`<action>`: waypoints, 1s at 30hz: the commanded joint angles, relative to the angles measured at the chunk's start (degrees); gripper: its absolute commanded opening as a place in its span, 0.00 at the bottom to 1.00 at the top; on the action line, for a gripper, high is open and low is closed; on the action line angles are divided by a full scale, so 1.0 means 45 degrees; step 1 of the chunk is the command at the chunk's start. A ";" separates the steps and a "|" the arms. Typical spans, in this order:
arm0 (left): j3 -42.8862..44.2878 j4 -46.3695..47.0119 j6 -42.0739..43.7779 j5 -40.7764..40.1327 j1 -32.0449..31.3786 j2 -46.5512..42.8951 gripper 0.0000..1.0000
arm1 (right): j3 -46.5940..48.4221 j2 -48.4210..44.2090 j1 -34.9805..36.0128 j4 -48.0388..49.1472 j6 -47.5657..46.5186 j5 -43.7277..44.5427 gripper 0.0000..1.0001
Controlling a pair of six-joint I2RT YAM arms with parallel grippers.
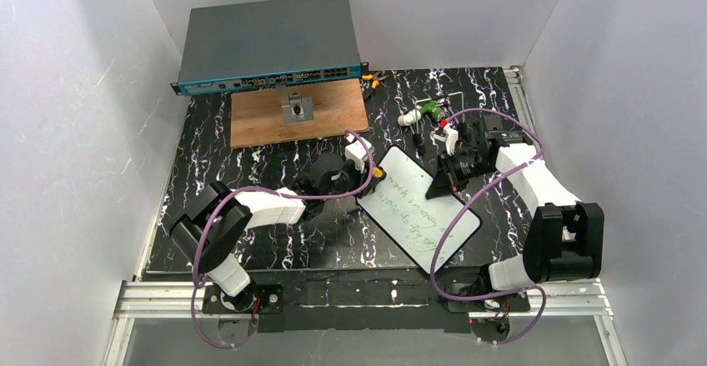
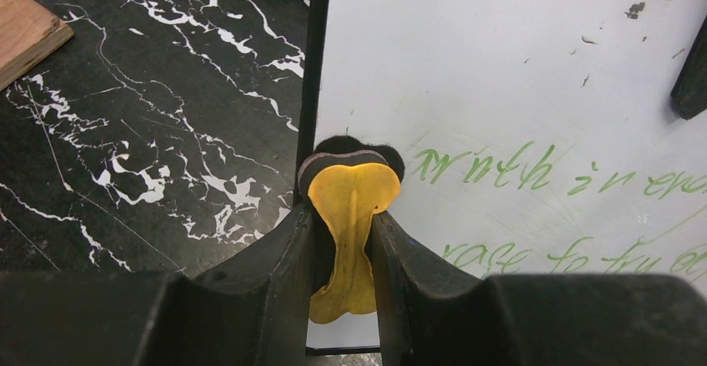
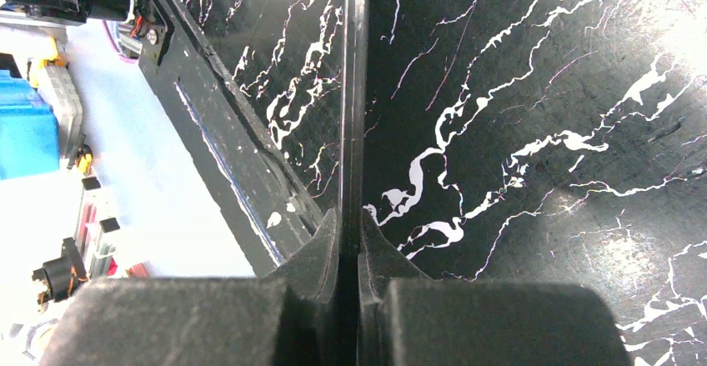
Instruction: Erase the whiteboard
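1. The whiteboard [image 1: 417, 210] is held slantwise above the table [image 1: 208, 157] between the arms, and green writing [image 2: 492, 166] is left on it.
2. The left pincer [image 2: 346, 216] is clamped on a yellow eraser [image 2: 353, 191] at the board's rim.
3. The right pincer [image 3: 350, 228] seems closed on the board's thin edge.
4. The felt is best kept flat and swept along each line while the board is held fast.

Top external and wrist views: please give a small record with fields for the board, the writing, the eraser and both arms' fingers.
board: small glossy white rectangular whiteboard with thin dark rim, held slantwise above black marbled table
writing: green handwritten lines, not yet erased
eraser: yellow eraser with black underside, at the board's edge
left gripper: fingers shut on eraser
right gripper: fingers shut on thin dark edge, probably the board's rim
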 commanded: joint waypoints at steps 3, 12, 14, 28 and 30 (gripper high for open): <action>0.0378 0.0303 0.0574 0.1340 -0.0193 -0.0020 0.00 | 0.0358 -0.0021 0.0220 0.0751 -0.1252 -0.0668 0.01; 0.1692 -0.0142 0.0525 -0.0752 -0.0197 0.0165 0.00 | 0.0334 -0.0007 0.0231 0.0719 -0.1303 -0.0690 0.01; 0.1940 -0.0492 0.0654 -0.0724 -0.0195 0.0212 0.00 | 0.0331 -0.0015 0.0224 0.0728 -0.1326 -0.0654 0.01; -0.0747 -0.0564 0.0851 0.2000 -0.0471 -0.0553 0.00 | 0.0352 0.0017 0.0230 0.0721 -0.1318 -0.0667 0.01; -0.0682 -0.0566 0.0791 0.2111 -0.0597 -0.0450 0.00 | 0.0334 0.0031 0.0228 0.0723 -0.1328 -0.0668 0.01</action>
